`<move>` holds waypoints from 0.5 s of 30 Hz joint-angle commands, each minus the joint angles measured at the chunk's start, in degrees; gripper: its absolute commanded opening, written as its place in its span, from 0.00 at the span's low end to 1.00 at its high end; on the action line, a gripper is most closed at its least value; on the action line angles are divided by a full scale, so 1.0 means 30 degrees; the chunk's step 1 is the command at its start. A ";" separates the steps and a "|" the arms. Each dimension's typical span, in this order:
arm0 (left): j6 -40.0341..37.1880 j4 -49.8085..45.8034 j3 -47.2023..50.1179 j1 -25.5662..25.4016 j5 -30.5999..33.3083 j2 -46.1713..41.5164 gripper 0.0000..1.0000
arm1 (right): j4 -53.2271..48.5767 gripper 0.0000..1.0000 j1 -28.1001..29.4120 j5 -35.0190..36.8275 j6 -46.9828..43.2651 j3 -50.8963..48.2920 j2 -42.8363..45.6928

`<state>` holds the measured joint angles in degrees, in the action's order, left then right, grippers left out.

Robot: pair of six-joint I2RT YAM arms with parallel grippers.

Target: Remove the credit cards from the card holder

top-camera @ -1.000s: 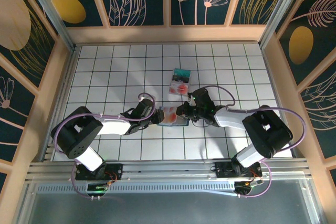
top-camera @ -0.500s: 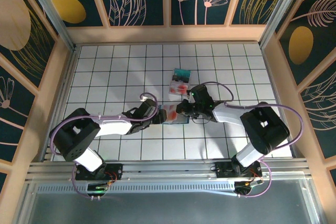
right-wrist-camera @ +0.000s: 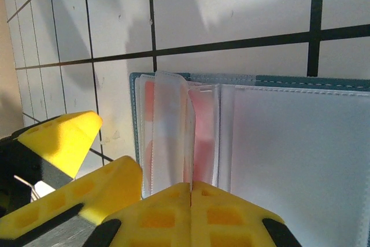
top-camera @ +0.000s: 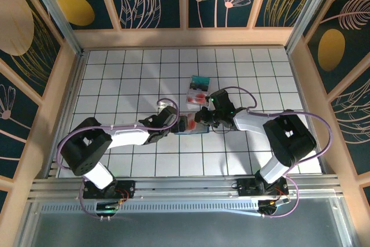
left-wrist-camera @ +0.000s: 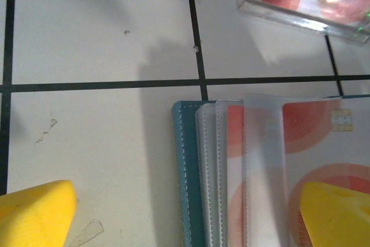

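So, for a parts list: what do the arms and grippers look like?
Both match: the left arm and right arm have black joint housings, white link covers and a looping lilac cable. The left fingers are bright yellow blocks; the right fingers are yellow too, with a moulded grid of square recesses.

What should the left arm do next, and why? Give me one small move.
Probably lower the left gripper and close on the edge of the pink card. Its jaws stand wide open, empty, one finger above that card in the open blue card holder, while the shut right gripper is over the holder's clear sleeves.
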<state>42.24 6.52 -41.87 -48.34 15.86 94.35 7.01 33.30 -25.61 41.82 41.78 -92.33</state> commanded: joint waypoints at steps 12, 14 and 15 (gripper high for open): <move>-0.0438 -0.2578 -0.1060 -0.0028 0.1278 0.2106 0.97 | -0.1857 0.00 -0.0242 0.0849 -0.0728 0.0283 0.0679; -0.0343 -0.2698 -0.0813 -0.0030 0.1249 0.1951 0.97 | -0.1971 0.00 -0.0318 0.1055 -0.0728 0.0094 0.0981; -0.0288 -0.2717 -0.0648 -0.0015 0.1197 0.1850 0.97 | -0.2007 0.00 -0.0318 0.1093 -0.0719 0.0027 0.1105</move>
<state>40.97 2.52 -45.67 -48.77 18.55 98.91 4.38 33.04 -24.84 40.88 42.02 -91.02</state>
